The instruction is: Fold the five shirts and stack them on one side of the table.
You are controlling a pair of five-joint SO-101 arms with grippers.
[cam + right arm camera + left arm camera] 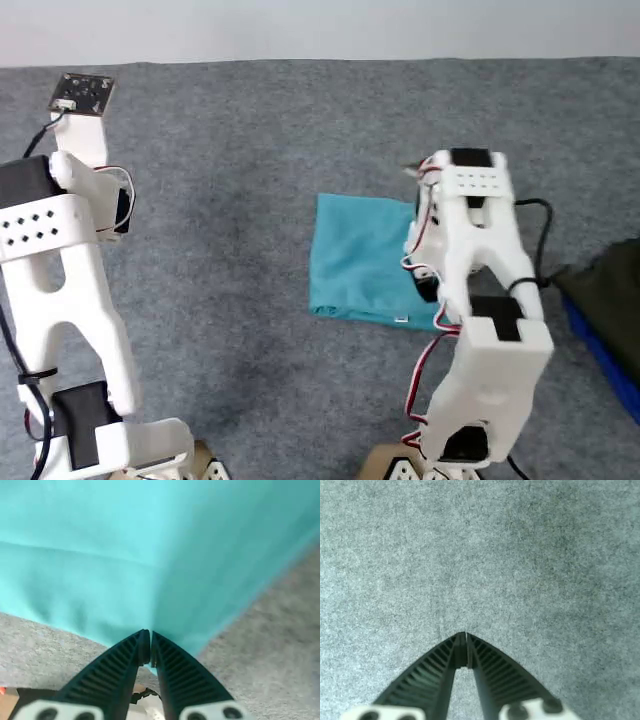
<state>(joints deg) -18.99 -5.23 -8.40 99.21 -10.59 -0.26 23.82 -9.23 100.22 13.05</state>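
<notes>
Teal shirt (358, 262): folded flat rectangle, smooth cloth, lying mid-table, toward right half. My right gripper (145, 639): ribbed black jaws pressed together, tips at shirt's edge; pinching cloth or not, can't tell. My left gripper (466, 641): jaws closed too, over bare table (230, 150), fuzzy grey felt. High view adds dark heap (608, 285) over blue cloth (600, 350) at right edge.

The folded teal cotton shirt (360, 255) lies on the grey felt-covered table (230, 150), right of centre, partly beneath the white right arm (480, 300). A dark crumpled cloth heap (605, 285) sits at the right edge, atop a blue cloth (605, 355). The white left arm (60, 270) stands far left, well apart.
</notes>
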